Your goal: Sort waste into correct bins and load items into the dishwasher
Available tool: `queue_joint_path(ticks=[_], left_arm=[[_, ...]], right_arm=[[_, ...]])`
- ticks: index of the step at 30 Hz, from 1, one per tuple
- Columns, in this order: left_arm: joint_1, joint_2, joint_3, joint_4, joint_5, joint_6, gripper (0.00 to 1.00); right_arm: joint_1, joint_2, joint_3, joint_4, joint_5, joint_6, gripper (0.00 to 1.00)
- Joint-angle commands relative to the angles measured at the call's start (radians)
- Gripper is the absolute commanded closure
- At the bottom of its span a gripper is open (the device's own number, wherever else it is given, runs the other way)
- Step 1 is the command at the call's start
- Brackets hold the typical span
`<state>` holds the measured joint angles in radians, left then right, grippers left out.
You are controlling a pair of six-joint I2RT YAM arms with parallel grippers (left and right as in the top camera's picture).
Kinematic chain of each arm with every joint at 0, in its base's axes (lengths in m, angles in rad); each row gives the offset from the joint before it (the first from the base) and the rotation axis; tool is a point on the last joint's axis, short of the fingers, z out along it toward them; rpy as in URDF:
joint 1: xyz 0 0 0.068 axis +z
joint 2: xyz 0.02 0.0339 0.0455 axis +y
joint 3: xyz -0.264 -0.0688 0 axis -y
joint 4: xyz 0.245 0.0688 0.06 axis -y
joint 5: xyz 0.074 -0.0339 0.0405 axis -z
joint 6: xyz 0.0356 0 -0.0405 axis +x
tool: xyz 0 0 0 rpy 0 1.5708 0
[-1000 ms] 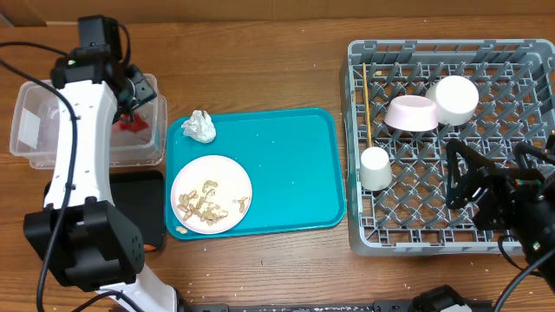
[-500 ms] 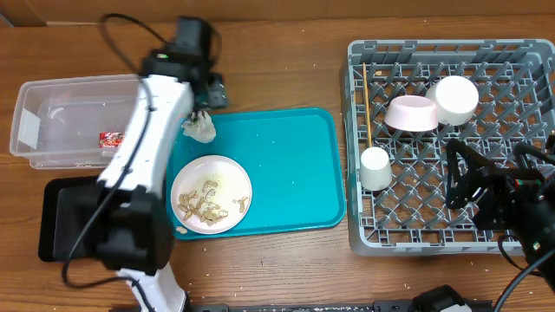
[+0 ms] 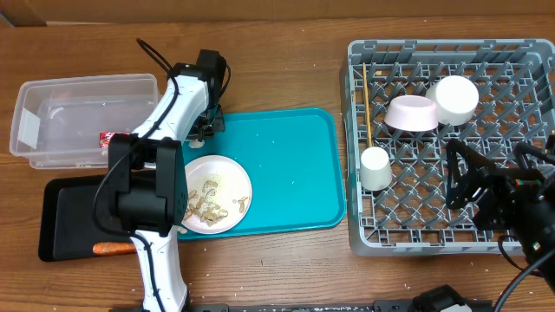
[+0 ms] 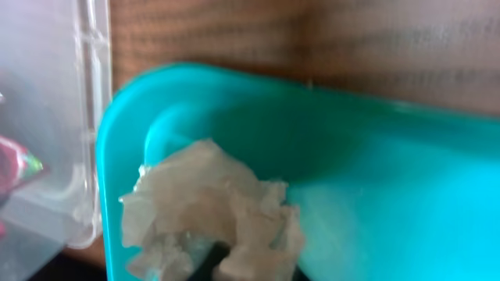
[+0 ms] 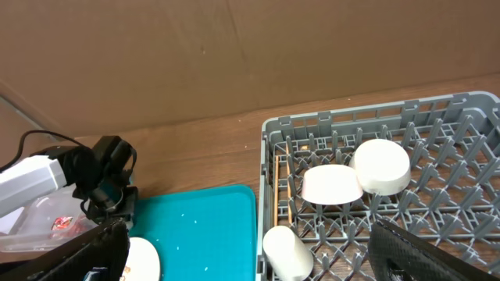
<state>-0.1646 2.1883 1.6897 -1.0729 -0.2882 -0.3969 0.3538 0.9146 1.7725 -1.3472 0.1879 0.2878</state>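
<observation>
The left fingers (image 3: 206,126) sit low over the crumpled white wrapper (image 4: 211,207), which lies in the corner of the teal tray (image 3: 286,165) beside the clear tub (image 3: 78,91). Whether they pinch it, I cannot tell. The right fingers (image 5: 437,257) gape wide, holding nothing, above the dish rack (image 3: 354,199).

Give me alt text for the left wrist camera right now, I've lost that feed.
Close-up of a crumpled white wrapper lying in the rounded corner of the teal tray, low in the frame. Left of it is the clear tub, with a bit of shiny red wrapper inside; the brown wooden table runs along the top.
</observation>
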Motion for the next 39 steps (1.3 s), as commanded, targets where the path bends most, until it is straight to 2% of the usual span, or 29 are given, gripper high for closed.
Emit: queue_joint_path(ticks=[1,5,8,12,13,17,20,23,26,29,34,38,39], left_arm=[[-0.004,-0.048,0.113,-0.055,0.063,-0.015,0.96],[-0.003,-0.124,0.26,-0.144,0.086,-0.014,0.96],[0.018,-0.189,0.335,-0.175,0.025,-0.008,0.96],[0.097,-0.238,0.343,-0.196,-0.069,-0.029,0.96],[0.123,-0.237,0.342,-0.209,-0.083,-0.04,0.93],[0.211,-0.209,0.341,-0.228,-0.058,-0.047,0.61],[0.25,-0.221,0.362,-0.24,-0.046,-0.027,0.53],[0.252,-0.249,0.421,-0.269,0.079,0.05,0.48],[0.209,-0.292,0.46,-0.32,0.234,0.104,0.48],[0.114,-0.326,0.459,-0.408,0.248,0.105,0.48],[-0.113,-0.324,0.369,-0.543,0.132,0.011,0.48],[-0.276,-0.324,0.189,-0.475,0.045,-0.094,0.49],[-0.306,-0.324,0.139,-0.444,0.039,-0.122,0.53]], right_arm=[[-0.002,0.0,0.001,0.005,0.01,0.005,0.0],[-0.002,0.0,0.001,0.005,0.01,0.005,0.0],[-0.002,0.0,0.001,0.005,0.01,0.005,0.0],[-0.002,0.0,0.001,0.005,0.01,0.005,0.0],[-0.002,0.0,0.001,0.005,0.01,0.005,0.0],[-0.002,0.0,0.001,0.005,0.01,0.005,0.0],[-0.002,0.0,0.001,0.005,0.01,0.005,0.0],[-0.002,0.0,0.001,0.005,0.01,0.005,0.0],[-0.002,0.0,0.001,0.005,0.01,0.005,0.0],[-0.002,0.0,0.001,0.005,0.01,0.005,0.0],[-0.002,0.0,0.001,0.005,0.01,0.005,0.0],[-0.002,0.0,0.001,0.005,0.01,0.005,0.0],[-0.002,0.0,0.001,0.005,0.01,0.005,0.0]])
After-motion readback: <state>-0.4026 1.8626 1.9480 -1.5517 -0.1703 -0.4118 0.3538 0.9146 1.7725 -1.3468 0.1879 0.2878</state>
